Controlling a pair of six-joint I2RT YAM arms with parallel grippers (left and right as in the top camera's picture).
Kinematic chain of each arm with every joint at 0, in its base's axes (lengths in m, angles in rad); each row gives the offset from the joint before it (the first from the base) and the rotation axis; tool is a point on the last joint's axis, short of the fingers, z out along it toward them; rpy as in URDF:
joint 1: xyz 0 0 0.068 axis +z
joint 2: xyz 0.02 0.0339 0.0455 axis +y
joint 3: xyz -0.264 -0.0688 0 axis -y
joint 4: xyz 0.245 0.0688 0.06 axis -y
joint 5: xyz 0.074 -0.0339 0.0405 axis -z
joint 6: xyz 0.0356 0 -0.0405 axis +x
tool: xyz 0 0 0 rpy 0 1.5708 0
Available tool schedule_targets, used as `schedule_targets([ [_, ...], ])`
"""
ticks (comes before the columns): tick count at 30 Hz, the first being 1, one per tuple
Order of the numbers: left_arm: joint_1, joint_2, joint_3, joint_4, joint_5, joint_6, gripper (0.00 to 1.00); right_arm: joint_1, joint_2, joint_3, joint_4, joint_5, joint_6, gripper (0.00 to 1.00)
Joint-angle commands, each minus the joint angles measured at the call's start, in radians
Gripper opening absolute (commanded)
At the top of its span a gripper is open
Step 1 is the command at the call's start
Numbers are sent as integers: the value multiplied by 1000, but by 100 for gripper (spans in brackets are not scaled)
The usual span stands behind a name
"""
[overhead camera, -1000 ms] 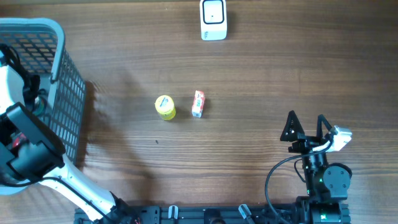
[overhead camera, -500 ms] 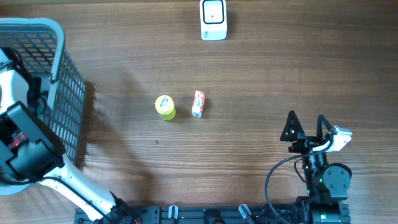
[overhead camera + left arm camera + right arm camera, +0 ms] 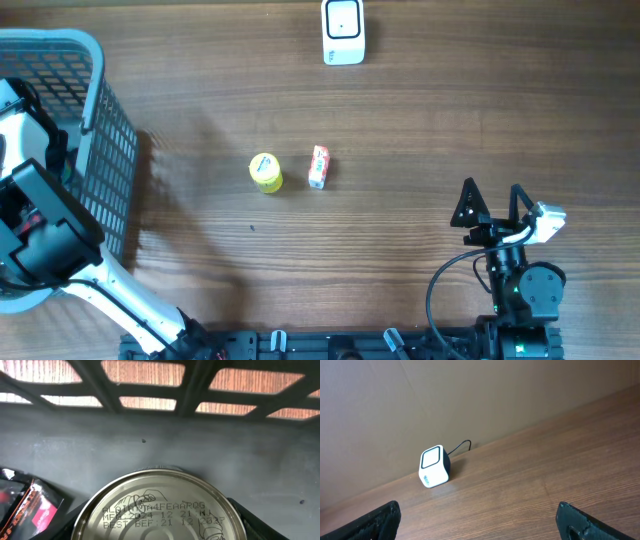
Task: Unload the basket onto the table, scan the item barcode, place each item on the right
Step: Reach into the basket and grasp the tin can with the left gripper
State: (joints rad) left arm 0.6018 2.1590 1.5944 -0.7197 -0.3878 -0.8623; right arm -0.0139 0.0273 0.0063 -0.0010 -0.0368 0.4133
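Observation:
In the left wrist view a tin can (image 3: 157, 510) lies lid-up on the grey basket floor (image 3: 165, 440), with date print on its silver lid. My left gripper (image 3: 157, 527) reaches down into the basket, and its dark fingers (image 3: 67, 522) flank the can closely on both sides. Whether they press on it does not show. The white barcode scanner (image 3: 344, 32) stands at the table's far edge, also seen as the scanner (image 3: 434, 466) from the right wrist. My right gripper (image 3: 492, 205) rests open at the front right, holding nothing.
The grey mesh basket (image 3: 100, 110) fills the left edge, with my left arm (image 3: 40, 230) over it. A red and black packet (image 3: 25, 507) lies beside the can. A yellow item (image 3: 265, 172) and a small red-white carton (image 3: 318, 166) sit mid-table.
My left arm has shifted slightly over the basket. The right arm and the items on the table have not moved.

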Motion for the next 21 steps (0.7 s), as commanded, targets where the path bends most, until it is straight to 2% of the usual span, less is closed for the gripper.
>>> schedule_targets([
  [1, 5, 49, -14, -47, 36, -5, 53, 3, -4, -1, 2, -10, -18, 100],
  [6, 5, -11, -12, -82, 113, -5, 53, 3, -4, -1, 2, -10, -18, 100],
  [10, 4, -127, -12, -105, 192, -6, 54, 3, -4, -1, 2, -10, -18, 100],
  [21, 4, -607, -12, -153, 335, -6, 56, 3, -4, -1, 2, -10, -18, 100],
])
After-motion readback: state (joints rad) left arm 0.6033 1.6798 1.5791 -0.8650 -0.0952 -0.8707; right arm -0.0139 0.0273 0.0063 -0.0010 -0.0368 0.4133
